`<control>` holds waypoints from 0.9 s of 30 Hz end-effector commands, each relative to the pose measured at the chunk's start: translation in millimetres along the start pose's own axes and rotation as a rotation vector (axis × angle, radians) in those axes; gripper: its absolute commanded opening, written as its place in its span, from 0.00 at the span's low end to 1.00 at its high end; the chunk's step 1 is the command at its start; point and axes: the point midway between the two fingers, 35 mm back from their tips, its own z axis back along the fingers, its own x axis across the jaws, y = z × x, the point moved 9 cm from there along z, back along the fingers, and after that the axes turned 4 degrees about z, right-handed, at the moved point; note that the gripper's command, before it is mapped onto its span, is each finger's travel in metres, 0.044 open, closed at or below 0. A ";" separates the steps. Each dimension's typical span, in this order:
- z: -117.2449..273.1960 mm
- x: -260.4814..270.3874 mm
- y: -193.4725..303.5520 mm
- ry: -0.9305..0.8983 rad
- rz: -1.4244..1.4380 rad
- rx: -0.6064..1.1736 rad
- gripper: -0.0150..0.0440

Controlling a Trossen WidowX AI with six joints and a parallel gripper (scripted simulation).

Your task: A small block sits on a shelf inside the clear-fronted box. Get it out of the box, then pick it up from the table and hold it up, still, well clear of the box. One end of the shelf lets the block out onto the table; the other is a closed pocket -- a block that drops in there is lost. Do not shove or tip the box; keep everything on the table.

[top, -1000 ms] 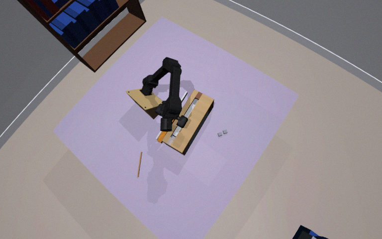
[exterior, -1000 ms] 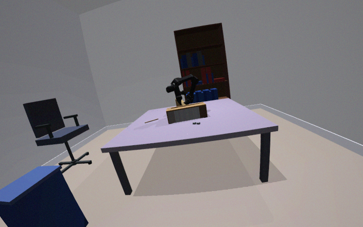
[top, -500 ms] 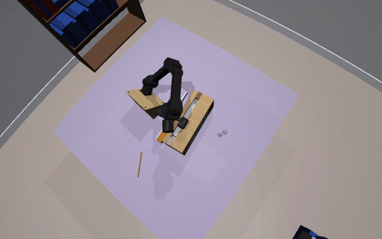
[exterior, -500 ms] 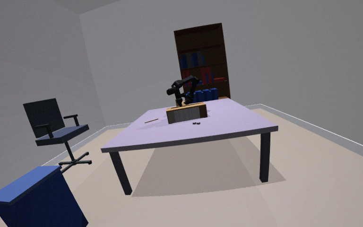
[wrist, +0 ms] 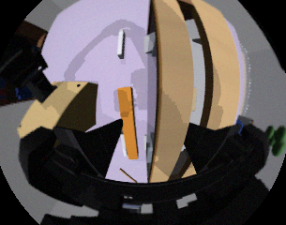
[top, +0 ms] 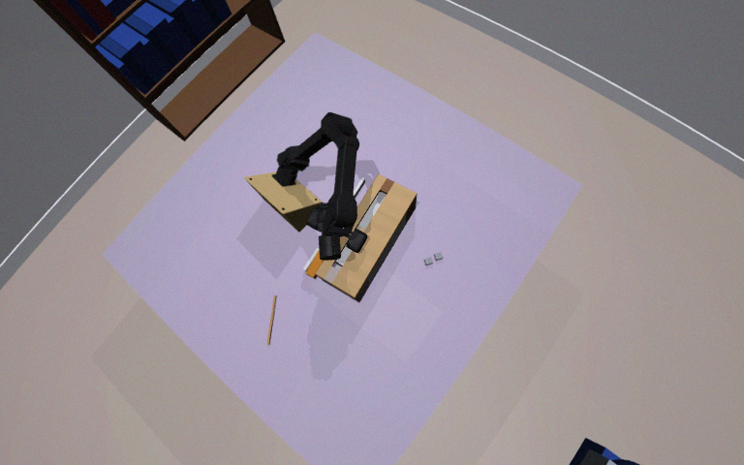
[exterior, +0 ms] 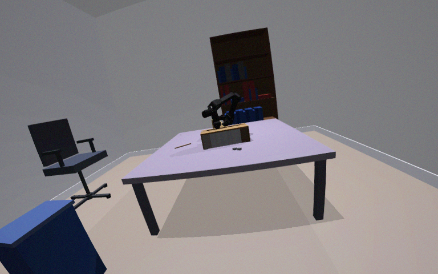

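Note:
The wooden box (top: 390,221) (exterior: 245,130) (wrist: 173,70) stands upright on the lilac table (top: 450,172) (exterior: 282,145). A long slot runs along its top. Its clear front panel (exterior: 226,137) shows in the exterior view, looking grey. I cannot make out the small block or the shelf in any view. My gripper (wrist: 149,122) is open and empty. It is above the box's top, toward the orange bar's end, with the near long edge of the box between its fingertips in the wrist view. Whether the fingers touch the box cannot be told.
An orange bar (top: 314,266) (wrist: 127,124) lies beside the box, near a white strip. Another white bar (top: 358,187) (wrist: 120,43) lies behind. A thin wooden stick (top: 271,320) (exterior: 182,145) (wrist: 127,174) and two small grey pieces (top: 428,262) lie on the table. The wooden arm base (top: 281,195) (wrist: 72,100) stands behind.

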 end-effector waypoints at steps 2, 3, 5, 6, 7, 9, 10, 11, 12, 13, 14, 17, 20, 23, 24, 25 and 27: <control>0.0 0.0 0.0 0.000 0.000 0.000 0.93; 0.0 0.0 0.0 0.000 0.000 0.000 0.93; -0.5 -0.2 -2.2 0.000 0.000 0.000 0.93; -1.0 -0.4 -4.2 -0.001 0.000 -0.001 0.93; -1.8 -0.6 -7.0 -0.001 0.000 -0.001 0.93; -2.6 -0.9 -10.8 -0.002 0.000 -0.002 0.93; -2.8 -1.0 -12.2 -0.002 0.000 -0.002 0.93; -3.0 -1.1 -13.7 -0.002 0.000 -0.002 0.93; -3.2 -1.2 -15.4 -0.002 0.000 -0.002 0.93; -3.4 -1.4 -17.3 -0.002 0.000 -0.002 0.93; -3.6 -1.5 -19.1 -0.002 0.000 -0.002 0.93; -4.2 -1.9 -24.0 -0.002 0.000 -0.002 0.93; -4.7 -2.3 -28.8 -0.002 0.000 -0.003 0.93; -5.2 -2.7 -33.7 -0.002 -0.001 -0.003 0.93; -5.4 -2.8 -35.3 -0.002 -0.001 -0.003 0.93; -5.6 -2.9 -36.9 -0.002 -0.001 -0.003 0.93; -5.9 -3.2 -40.0 -0.002 -0.001 -0.003 0.93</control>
